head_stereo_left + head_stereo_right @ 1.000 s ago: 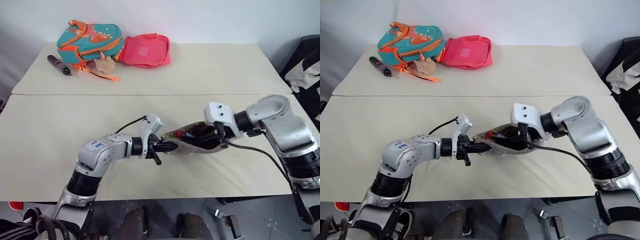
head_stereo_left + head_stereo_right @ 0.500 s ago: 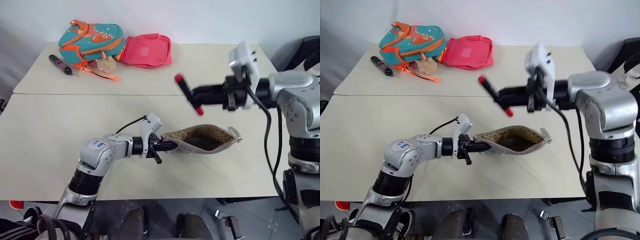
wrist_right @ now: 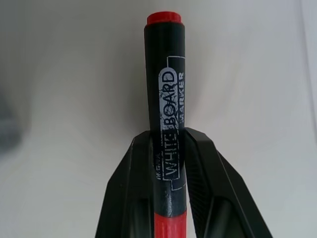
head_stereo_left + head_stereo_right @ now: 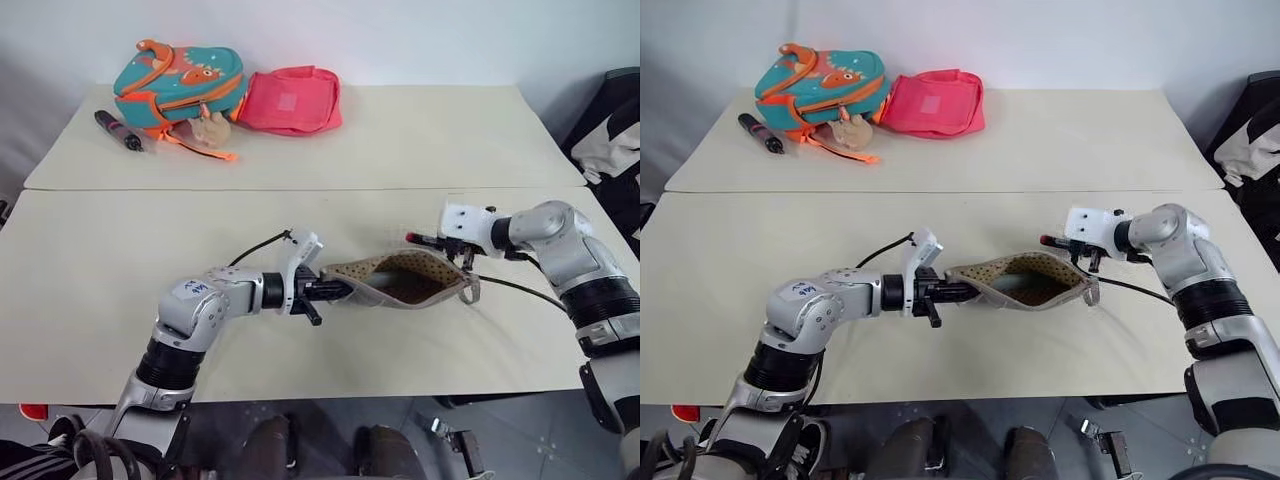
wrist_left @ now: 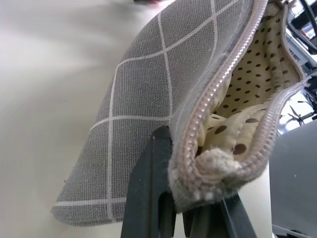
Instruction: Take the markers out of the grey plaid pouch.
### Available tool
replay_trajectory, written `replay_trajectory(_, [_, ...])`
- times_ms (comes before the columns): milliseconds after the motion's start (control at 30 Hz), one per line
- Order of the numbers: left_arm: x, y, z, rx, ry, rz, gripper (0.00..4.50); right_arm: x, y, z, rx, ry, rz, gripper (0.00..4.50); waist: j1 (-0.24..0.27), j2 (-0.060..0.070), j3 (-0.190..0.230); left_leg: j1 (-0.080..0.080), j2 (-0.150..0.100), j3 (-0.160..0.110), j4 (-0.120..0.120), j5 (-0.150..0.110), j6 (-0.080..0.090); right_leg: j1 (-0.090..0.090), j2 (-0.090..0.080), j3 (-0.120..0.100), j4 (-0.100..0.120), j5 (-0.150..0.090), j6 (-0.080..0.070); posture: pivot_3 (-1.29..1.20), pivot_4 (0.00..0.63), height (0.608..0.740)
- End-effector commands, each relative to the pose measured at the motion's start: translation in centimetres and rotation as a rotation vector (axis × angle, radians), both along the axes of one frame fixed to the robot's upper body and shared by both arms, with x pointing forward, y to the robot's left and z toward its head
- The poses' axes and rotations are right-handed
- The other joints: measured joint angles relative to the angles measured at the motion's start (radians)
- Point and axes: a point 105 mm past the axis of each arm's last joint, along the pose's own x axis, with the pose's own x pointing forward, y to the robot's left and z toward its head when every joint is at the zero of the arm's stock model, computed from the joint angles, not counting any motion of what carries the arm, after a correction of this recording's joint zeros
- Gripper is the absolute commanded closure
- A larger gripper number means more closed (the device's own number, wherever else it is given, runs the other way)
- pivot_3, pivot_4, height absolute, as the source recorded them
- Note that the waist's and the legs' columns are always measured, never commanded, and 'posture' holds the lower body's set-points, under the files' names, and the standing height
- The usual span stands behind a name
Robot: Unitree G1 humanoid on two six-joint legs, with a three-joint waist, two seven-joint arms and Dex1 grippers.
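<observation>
Left eye view: the pouch [image 4: 400, 283] lies open at the middle of the frame on the table [image 4: 330, 150], its dotted lining showing. The left gripper [image 4: 335, 291] is clenched on the pouch's left end. Just right of centre, the right gripper [image 4: 432, 241] grasps the black marker [image 4: 419, 239], whose red tip points toward the left of the frame, above the pouch's upper rim. In the upper left sit a backpack [image 4: 178, 85] and a pink pouch [image 4: 292, 101], touching, with a black pen [image 4: 118, 130] to the left of them.

Right eye view: same layout, and a fabric loop hangs at the pouch's right end, under the right gripper.

Left wrist view: grey plaid fabric at centre, the zipper edge curving up to the right, and a black finger [image 5: 153, 193] pressed against the pouch's outside at the bottom.

Right wrist view: the marker stands upright in the middle of the frame, lettered "WHITEBOARD MARKER", pinched between both black fingers [image 3: 129, 193], red at both ends.
</observation>
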Motion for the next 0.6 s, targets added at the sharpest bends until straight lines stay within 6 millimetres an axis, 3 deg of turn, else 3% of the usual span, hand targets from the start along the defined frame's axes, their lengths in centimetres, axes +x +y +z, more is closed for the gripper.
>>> replay_trajectory(33, [-0.1,0.2,0.4,-0.001,-0.019,0.008,4.5,0.1,0.0,0.6,0.073,0.028,-0.022,4.01,-0.001,0.0,0.0,0.0,0.0,-0.001,0.0,0.0,0.0,0.001,0.0,0.0,0.0,0.0,0.0,0.0,0.15,0.74])
replay_trajectory(67, [-0.1,0.2,0.4,-0.002,-0.02,0.008,4.5,0.1,0.4,0.7,0.111,0.042,-0.026,4.01,-0.002,0.0,0.0,0.0,0.0,-0.001,0.0,0.0,0.0,0.001,0.0,0.001,-0.001,0.0,0.0,0.0,0.15,0.74])
replay_trajectory(233, [-0.2,0.1,0.4,-0.005,-0.016,0.007,4.5,-0.2,0.4,0.8,0.094,0.033,-0.007,2.29,-0.007,0.0,0.0,0.0,0.0,-0.002,0.0,0.0,0.0,0.002,0.0,0.0,-0.002,0.0,0.0,0.0,0.15,0.74])
replay_trajectory(367, [-0.2,0.0,0.4,-0.009,-0.014,0.006,4.5,0.0,-0.2,2.1,0.075,-0.017,-0.022,0.95,-0.008,0.0,0.0,0.0,0.0,-0.002,0.0,0.0,0.0,0.001,0.0,0.0,-0.002,0.0,0.0,0.0,0.15,0.74])
replay_trajectory(500, [-0.3,0.0,0.4,-0.009,-0.013,0.004,4.5,0.1,0.2,6.6,0.144,-0.135,-0.013,0.95,-0.007,0.0,0.0,0.0,0.0,-0.002,0.0,0.0,0.0,0.001,0.0,0.0,-0.002,0.0,0.0,0.0,0.15,0.74])
replay_trajectory(600, [-0.2,0.0,0.3,-0.008,-0.014,0.003,4.5,-1.9,3.7,12.1,0.382,-0.156,0.11,0.95,-0.008,0.002,0.001,0.0,0.0,-0.002,0.0,0.0,0.0,0.001,0.0,0.001,-0.002,0.0,0.0,0.0,0.15,0.74])
